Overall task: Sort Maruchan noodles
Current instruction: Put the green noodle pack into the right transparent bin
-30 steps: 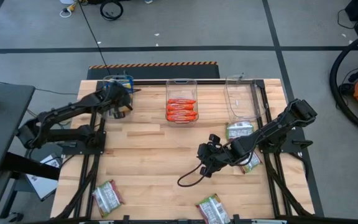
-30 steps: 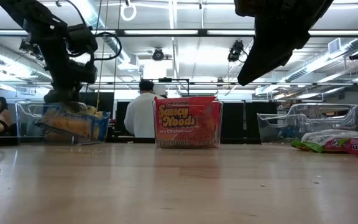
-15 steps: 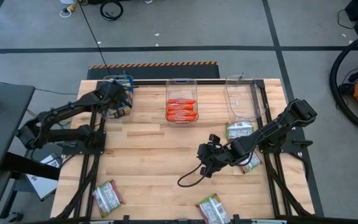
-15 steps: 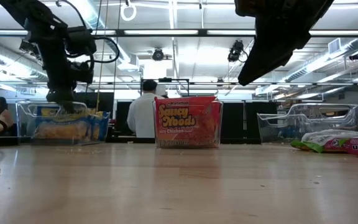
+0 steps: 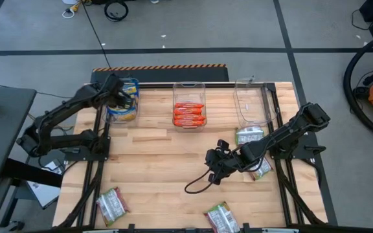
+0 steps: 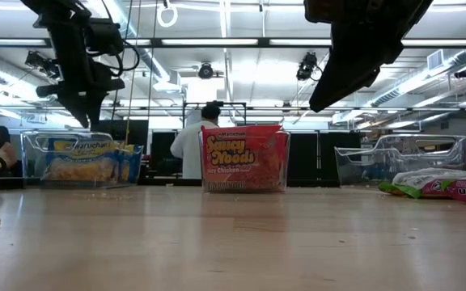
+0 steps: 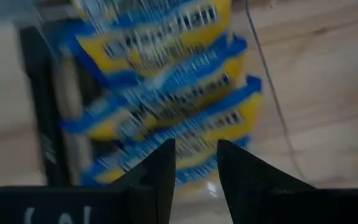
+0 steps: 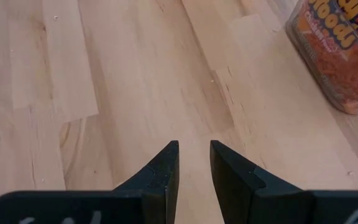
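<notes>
On the wooden table (image 5: 167, 181), three clear bins stand in a row along the far edge. The left bin (image 5: 123, 103) holds stacked yellow-and-blue packets (image 7: 166, 93), the middle bin (image 5: 189, 97) holds orange-red packets (image 5: 189, 114), and the right bin (image 5: 251, 100) shows no packets inside. The left gripper (image 5: 116, 90) hangs just above the left bin with its fingers a little apart and nothing between them. The right gripper (image 5: 214, 162) hovers over bare wood near the table's middle, its fingers slightly parted and holding nothing. Silvery-white packets lie loose: two (image 5: 250, 136) beside the right arm, one (image 5: 112, 204) at the near left corner, one (image 5: 220, 217) at the near edge.
</notes>
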